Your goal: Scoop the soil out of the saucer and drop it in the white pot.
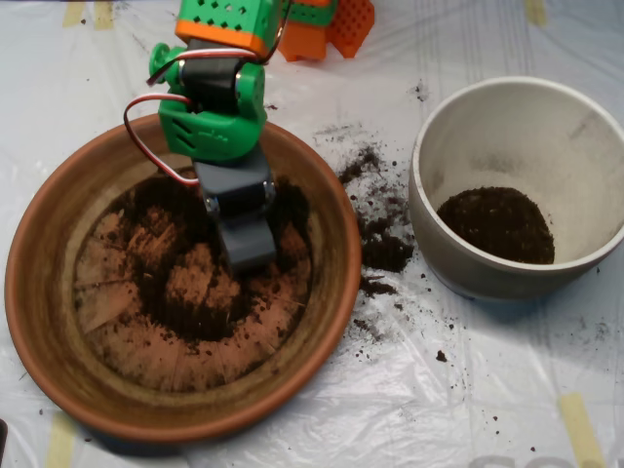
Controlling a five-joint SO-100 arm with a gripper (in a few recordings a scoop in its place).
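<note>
The terracotta saucer [58, 322] fills the left half of the overhead view. Dark soil [200, 317] lies in a patchy ring on its base, and bare orange streaks show through in the middle. My grey scoop [246, 244] hangs from the green arm [210, 107] and reaches down into the saucer's upper middle, its tip at the soil. The white pot [585, 127] stands to the right, apart from the saucer, with a dark mound of soil [497, 222] at its bottom.
Spilled soil crumbs [375, 234] are scattered on the white plastic sheet between saucer and pot. An orange and green part of the arm's base [327, 24] sits at the top edge. Strips of yellow tape [580, 429] hold the sheet down.
</note>
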